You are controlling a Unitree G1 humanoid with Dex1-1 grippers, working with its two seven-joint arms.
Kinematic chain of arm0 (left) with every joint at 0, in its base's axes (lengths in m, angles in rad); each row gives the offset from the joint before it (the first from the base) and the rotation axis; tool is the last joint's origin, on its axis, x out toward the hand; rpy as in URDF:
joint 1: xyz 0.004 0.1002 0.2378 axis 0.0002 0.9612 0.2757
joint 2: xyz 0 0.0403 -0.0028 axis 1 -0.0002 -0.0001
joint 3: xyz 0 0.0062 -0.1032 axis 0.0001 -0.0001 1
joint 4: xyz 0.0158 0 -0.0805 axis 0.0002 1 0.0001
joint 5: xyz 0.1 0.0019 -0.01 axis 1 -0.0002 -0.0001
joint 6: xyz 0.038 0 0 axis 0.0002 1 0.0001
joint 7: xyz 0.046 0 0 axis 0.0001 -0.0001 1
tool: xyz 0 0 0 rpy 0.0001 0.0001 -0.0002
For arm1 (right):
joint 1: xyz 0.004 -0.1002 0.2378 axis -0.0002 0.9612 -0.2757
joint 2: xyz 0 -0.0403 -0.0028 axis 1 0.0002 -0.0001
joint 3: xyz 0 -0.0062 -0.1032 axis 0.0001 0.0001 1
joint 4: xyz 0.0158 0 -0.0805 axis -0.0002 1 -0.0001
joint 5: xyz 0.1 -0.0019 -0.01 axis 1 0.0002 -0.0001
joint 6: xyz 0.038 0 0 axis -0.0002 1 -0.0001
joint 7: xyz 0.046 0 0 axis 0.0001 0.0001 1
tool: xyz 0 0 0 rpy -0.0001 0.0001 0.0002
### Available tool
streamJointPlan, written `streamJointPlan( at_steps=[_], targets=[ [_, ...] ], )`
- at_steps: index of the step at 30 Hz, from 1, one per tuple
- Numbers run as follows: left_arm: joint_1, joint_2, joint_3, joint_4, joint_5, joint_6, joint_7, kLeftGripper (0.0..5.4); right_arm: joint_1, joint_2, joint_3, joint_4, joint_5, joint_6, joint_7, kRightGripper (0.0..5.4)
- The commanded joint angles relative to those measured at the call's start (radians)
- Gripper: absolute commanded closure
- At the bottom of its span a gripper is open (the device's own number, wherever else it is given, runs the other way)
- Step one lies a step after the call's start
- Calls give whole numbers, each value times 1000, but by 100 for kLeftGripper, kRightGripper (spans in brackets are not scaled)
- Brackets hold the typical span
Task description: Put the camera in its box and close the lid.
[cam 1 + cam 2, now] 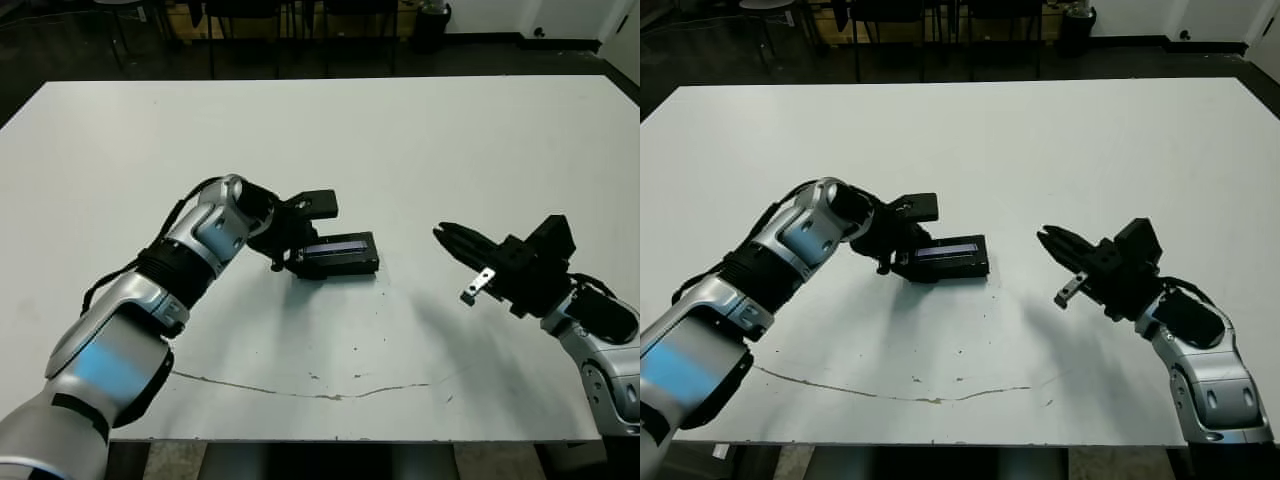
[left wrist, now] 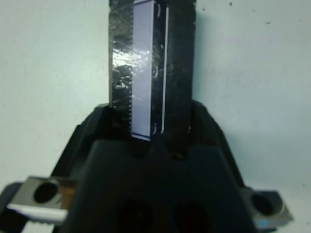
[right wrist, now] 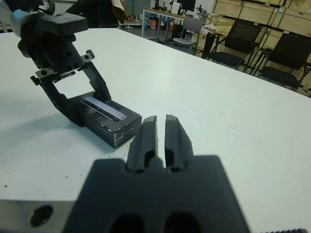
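Left gripper (image 1: pixel 297 252) jaws straddle the box (image 1: pixel 337 255); right gripper (image 3: pixel 161 130) nearly shut, empty.
Stiff, light, probably slick (grip the long edges).

A white table (image 1: pixel 420 140) fills most of the head views, its top matte and lightly scuffed. A thin brownish crack or stain line (image 1: pixel 300 390) wanders across it close to the near edge, with a few dark specks scattered just above it. Beyond the far edge lies a dark floor, where the legs of black chairs (image 1: pixel 250 25) stand in a row. A dark bin-like object (image 1: pixel 432 22) sits near the far right. The right wrist view shows black office chairs (image 3: pixel 284 53) past the table, with stacked wooden crates (image 3: pixel 262 12) behind them.
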Motion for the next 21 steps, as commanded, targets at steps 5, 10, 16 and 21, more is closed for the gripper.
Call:
streamJointPlan(
  at_steps=[5, 10, 16, 21],
  targets=[
    [94, -54, -92, 34, 45, -61, -3, 278, 24, -4, 7, -23, -13, 38, -23, 540],
    [112, -34, -92, 2, 75, -57, 41, 240, 22, 4, 4, -1, 2, 14, -5, 540],
    [123, 5, -109, -20, 116, -122, 68, 137, 23, 3, 4, -4, 2, 23, -8, 540],
    [139, 34, -94, -44, 103, -82, 49, 58, 23, 0, 8, -6, -11, 13, -11, 540]
  ],
)
